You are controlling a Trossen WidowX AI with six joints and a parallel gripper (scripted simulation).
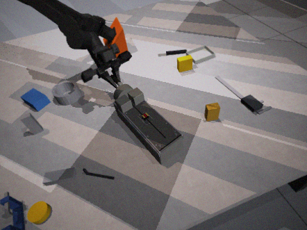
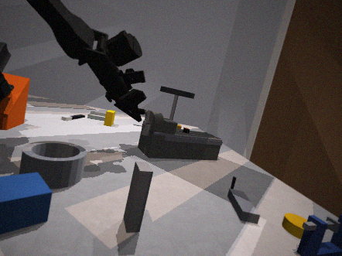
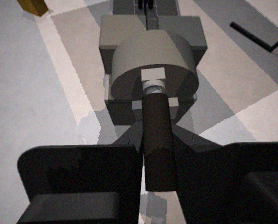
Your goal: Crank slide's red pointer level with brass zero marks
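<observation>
The grey machine (image 1: 170,152) (image 2: 186,149) (image 3: 154,55) stands on the table, with a round crank hub (image 1: 122,89) at its near end in the wrist view. A dark brown handle (image 3: 158,150) sticks out from the hub. My gripper (image 1: 119,85) (image 2: 142,115) (image 3: 150,124) is shut on this handle, one finger on each side. The small red pointer (image 1: 145,116) sits in the slot on the machine's top, with brass-coloured marks close beside it. It looks close to level with them, but is too small to judge exactly.
An orange block (image 1: 120,39) (image 2: 15,102) stands behind the gripper. A grey ring (image 1: 57,96) (image 2: 42,172), a blue block (image 1: 35,99) (image 2: 23,199) and a grey upright block (image 2: 137,203) lie to one side. Yellow blocks (image 1: 185,64) (image 1: 212,112) and a black-headed tool (image 1: 251,103) lie on the other.
</observation>
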